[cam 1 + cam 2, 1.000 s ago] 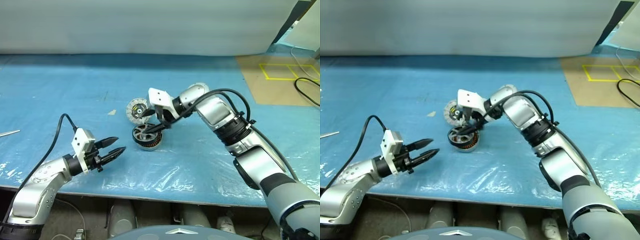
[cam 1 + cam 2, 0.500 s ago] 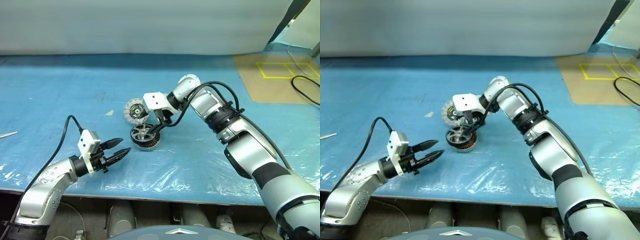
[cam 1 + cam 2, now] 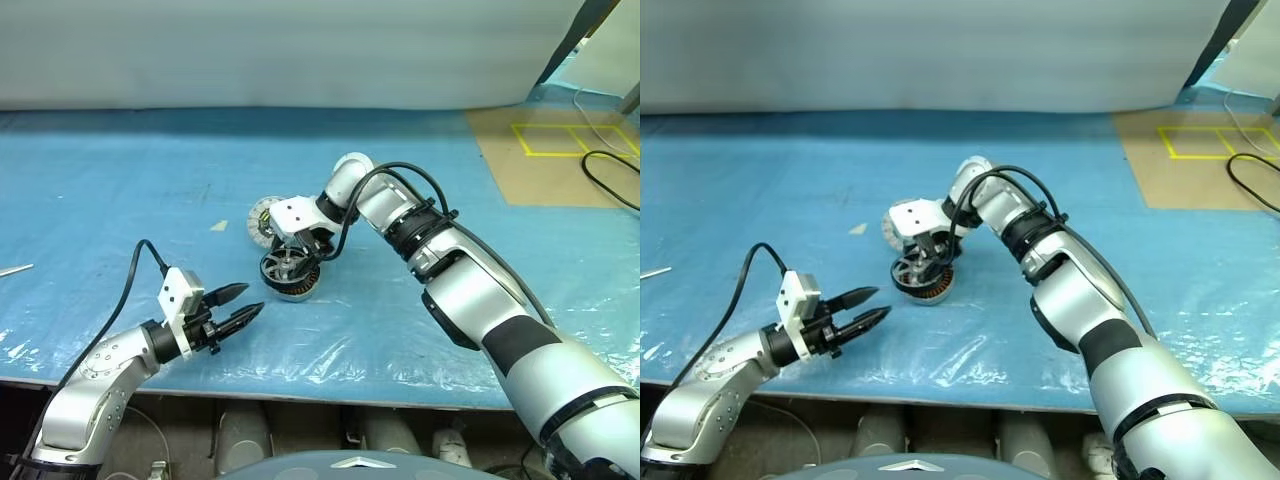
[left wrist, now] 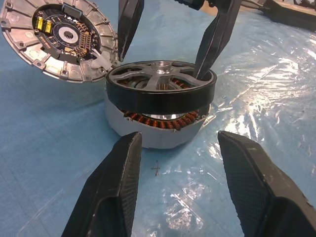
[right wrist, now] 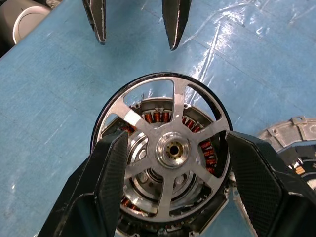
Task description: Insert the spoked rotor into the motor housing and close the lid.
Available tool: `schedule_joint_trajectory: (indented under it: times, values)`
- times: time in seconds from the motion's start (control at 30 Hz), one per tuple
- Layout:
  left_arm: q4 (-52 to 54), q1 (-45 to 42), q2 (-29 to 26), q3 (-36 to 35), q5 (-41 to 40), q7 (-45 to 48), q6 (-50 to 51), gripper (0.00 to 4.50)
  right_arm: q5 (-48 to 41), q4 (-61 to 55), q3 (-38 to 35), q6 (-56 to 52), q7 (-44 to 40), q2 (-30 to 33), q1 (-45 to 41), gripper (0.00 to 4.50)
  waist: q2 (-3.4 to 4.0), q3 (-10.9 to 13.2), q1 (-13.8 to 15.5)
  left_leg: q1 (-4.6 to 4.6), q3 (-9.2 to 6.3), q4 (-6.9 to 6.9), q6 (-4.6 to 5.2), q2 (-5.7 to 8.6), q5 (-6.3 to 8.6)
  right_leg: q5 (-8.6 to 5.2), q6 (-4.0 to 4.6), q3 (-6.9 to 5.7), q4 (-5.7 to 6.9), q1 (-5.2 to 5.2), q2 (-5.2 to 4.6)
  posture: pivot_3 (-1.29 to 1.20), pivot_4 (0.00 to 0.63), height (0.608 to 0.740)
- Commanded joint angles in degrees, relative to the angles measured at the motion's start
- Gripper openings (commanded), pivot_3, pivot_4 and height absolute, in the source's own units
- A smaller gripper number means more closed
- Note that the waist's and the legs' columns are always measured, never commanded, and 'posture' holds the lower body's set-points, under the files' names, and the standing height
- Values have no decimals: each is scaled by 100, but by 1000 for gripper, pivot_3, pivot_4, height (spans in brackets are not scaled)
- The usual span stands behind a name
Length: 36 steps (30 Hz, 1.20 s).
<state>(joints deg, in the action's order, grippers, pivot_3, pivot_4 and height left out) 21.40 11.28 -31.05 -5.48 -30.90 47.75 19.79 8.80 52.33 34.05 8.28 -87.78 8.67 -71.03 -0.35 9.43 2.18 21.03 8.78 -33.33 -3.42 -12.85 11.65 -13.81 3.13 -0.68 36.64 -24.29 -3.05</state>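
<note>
Right gripper [image 5: 170, 148] open around spoked rotor [image 4: 160, 86], motor housing [image 4: 153, 131] half-hidden beneath, left gripper [image 4: 180, 168] spread empty

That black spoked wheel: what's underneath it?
The spoked rotor sits tilted on the motor housing. Copper windings show below its rim and between its spokes. The housing's floor is covered.

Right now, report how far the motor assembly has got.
Done: the spoked rotor sits on the motor housing, windings still showing beneath its rim. In hand: the right gripper straddles the rotor, fingers at its rim. Left: seat it fully, then fit the lid, lying beside the housing.
</note>
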Motion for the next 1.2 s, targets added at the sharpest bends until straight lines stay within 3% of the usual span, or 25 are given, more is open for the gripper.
schedule_joint_trajectory:
  times: [0.03,0.5,0.73,0.97,1.2]
  values:
    - [231,15,19,6,23,-28,-119,2590,40,100,-125,166,-145,-66,-189,3316,1,0,15,1,0,0,0,0,0,0,0,0,0,0,0,0,150,740]
    - [127,-71,65,46,94,-46,-168,2590,145,230,-236,139,-263,-61,-160,3316,1,0,9,1,-1,-1,1,-1,0,0,0,-2,1,0,0,0,150,740]
    - [51,-157,58,60,101,-36,-190,2590,132,161,-325,56,-261,-75,-134,1607,0,0,1,-1,0,-2,3,-1,-1,0,0,-1,2,0,-1,0,150,740]
    - [-6,-196,59,74,99,-32,-209,2590,102,15,-471,-184,-239,11,-94,1526,0,0,4,-1,0,-2,3,-1,-1,0,0,-2,3,0,0,0,150,740]
    - [-6,-197,40,46,59,4,-220,2590,-768,-2015,-797,-1779,-446,644,496,1526,-1,0,38,4,-2,-2,10,1,-6,0,0,-2,1,0,-1,0,150,740]
